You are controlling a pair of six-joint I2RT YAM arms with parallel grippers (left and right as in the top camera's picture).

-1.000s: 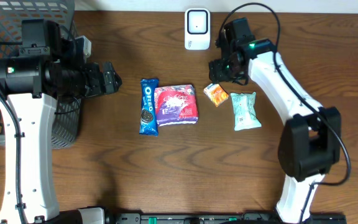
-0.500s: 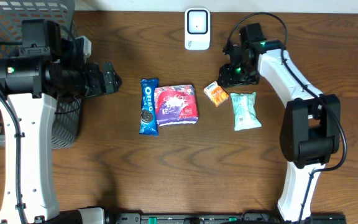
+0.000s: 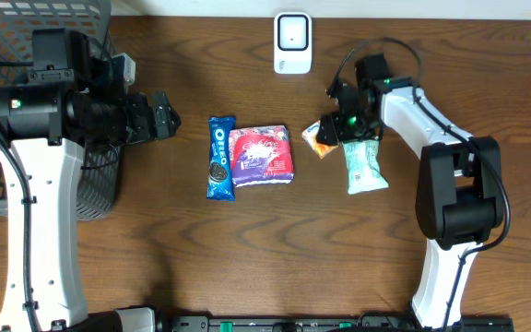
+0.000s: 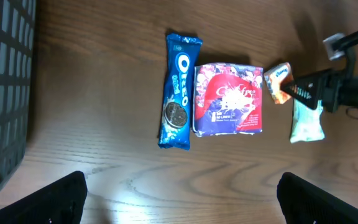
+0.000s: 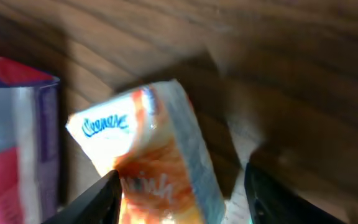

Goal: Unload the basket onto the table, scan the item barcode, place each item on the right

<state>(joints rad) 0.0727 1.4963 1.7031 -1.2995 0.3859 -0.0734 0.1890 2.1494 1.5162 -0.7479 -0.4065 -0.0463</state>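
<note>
Centring first, I reckon: right gripper [image 5: 178, 198] straddles the small orange snack packet [image 5: 148, 155], fingers spread; left gripper [image 4: 182, 194] gapes idle.

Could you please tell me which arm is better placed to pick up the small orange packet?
Right. The right gripper sits at the small orange packet, jaws open either side of it. The left gripper hangs open by the basket, beyond the Oreo pack.
</note>
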